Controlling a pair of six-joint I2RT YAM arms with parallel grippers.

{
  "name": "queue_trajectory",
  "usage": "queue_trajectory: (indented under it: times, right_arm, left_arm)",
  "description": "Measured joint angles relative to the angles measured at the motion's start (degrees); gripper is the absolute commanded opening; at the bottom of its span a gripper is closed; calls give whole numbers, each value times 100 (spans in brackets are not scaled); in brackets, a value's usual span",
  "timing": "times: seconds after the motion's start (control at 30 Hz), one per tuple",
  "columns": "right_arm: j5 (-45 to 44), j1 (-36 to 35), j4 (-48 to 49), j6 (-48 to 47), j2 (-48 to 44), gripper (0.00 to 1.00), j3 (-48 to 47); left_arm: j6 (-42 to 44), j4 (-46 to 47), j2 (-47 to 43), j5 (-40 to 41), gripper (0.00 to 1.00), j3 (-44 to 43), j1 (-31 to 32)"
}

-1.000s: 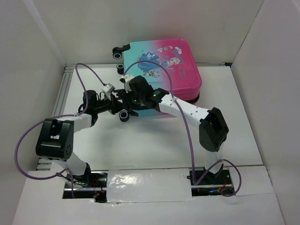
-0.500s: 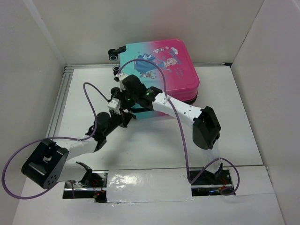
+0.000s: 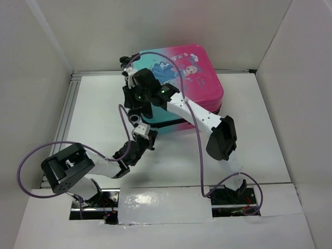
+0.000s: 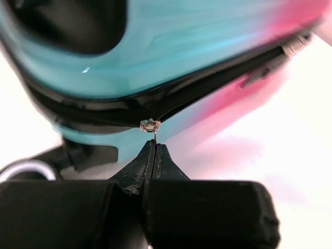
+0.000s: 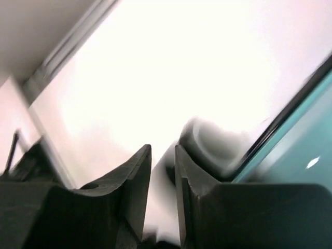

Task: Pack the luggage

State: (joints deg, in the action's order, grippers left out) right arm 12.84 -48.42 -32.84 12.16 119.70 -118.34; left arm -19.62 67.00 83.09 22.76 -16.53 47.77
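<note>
The luggage, one small hard-shell suitcase fading from teal on the left to pink on the right, lies flat at the far middle of the table with its lid down on the base, so the step in hand looks like zipping it shut. The left gripper is at the near-left side of the case, its two fingers pressed fully together on the thin metal zipper pull that hangs from the slider. In the left wrist view the teeth to the left of the slider seem joined. To the right the dark seam widens toward the pink end, so that stretch is probably not yet closed. The right gripper reaches over the teal corner with its jaws narrowly parted and nothing visible between them. A blurred wheel sits just beside its right finger, though contact cannot be made out. The next move probably calls for drawing the pull rightward along the near seam, in line with the track so the thin tab does not slip out of the pinch, while the right arm steadies the shell against sliding. By count there is one suitcase, two sliders with one pull each, two arms, two purple cables, and two wheels showing at the case's left end from overhead.
</note>
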Motion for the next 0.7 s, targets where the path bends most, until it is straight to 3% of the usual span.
queue_trajectory:
  times: [0.3, 0.53, 0.7]
  right_arm:
    - [-894, 1108, 850, -393, 31, 31, -160]
    - [-1209, 1263, 1060, -415, -597, 33, 693]
    - [-1255, 1567, 918, -461, -1888, 33, 1998]
  left_arm:
    - [551, 120, 1318, -291, 0, -1283, 1674]
    - [446, 334, 1482, 13, 0, -1320, 1794]
    - [-11, 116, 944, 48, 0, -953, 1602]
